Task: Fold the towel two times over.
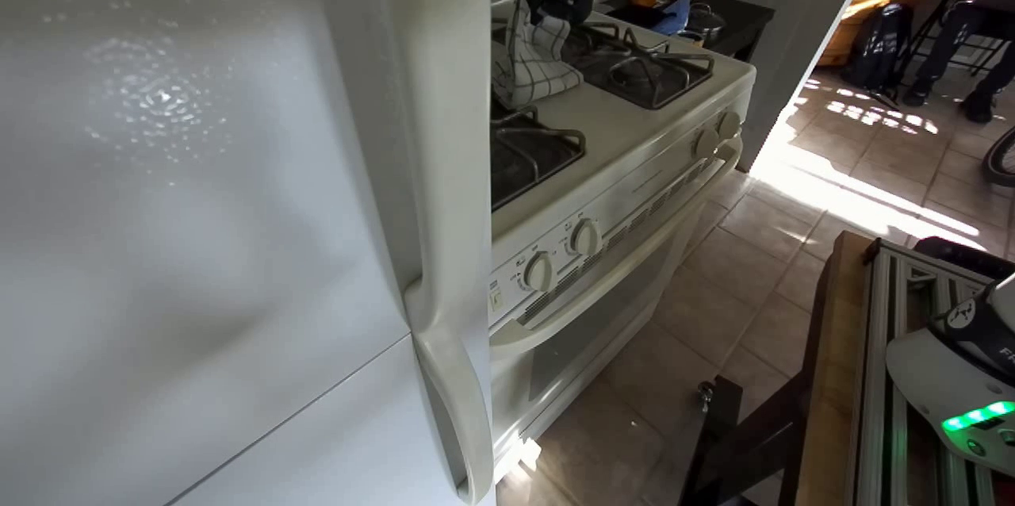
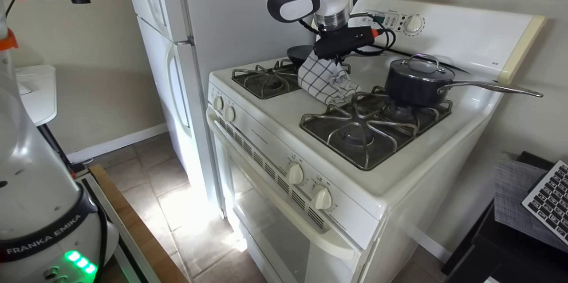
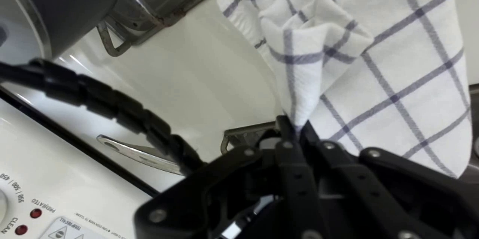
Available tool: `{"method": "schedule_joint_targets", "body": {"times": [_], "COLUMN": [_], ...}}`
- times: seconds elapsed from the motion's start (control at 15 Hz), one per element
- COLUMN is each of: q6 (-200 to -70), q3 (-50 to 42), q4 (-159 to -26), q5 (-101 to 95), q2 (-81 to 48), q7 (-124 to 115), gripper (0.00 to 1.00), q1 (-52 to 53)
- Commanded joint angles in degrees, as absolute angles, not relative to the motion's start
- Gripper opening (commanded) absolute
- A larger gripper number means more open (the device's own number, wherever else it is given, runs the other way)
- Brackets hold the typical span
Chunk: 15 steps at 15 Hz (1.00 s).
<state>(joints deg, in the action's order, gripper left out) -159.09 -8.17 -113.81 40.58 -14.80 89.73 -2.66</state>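
Observation:
The towel [image 3: 404, 63], white with dark check lines, hangs bunched from my gripper [image 3: 297, 124]. In the wrist view the fingers are shut on a narrow pinched fold of it. Beyond that fold the cloth spreads out to the right, with crumpled layers on its upper left. Both exterior views show the towel [image 2: 321, 79] draped below the gripper [image 2: 339, 58], its lower part reaching down to the stovetop between the burner grates. The fingertips are mostly hidden there by the cloth and the gripper body.
A dark lidded pot [image 2: 412, 82] stands on a rear burner, its long handle pointing outward. Metal grates [image 2: 357, 130] rise from the stovetop. A small black pan [image 2: 298, 53] sits behind the towel. The stove's back panel [image 2: 466, 37] and the fridge [image 2: 248, 17] border the area.

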Motion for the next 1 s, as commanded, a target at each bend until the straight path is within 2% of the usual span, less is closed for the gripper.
{"method": "schedule_joint_targets", "body": {"times": [0.0,0.53,0.8,0.87,0.93], "q6": [-160.61,-160.26,-158.9,-158.56,-158.23], "q3": [-8.61,-9.56,-11.53,-11.82,-11.95], "q4": [-112.27,-112.45,-113.47,-113.69,-113.87], "q5": [39.75,38.53,35.13,34.34,33.92], "q2": [-16.56,-15.89,-15.9,-16.04,-16.15], "q7": [88.62,87.66,81.7,80.37,79.49], "gripper": [0.36,0.98,1.0,0.81,0.75], "q1": [-2.31,-2.07,-1.24,-1.2,-1.26]}}
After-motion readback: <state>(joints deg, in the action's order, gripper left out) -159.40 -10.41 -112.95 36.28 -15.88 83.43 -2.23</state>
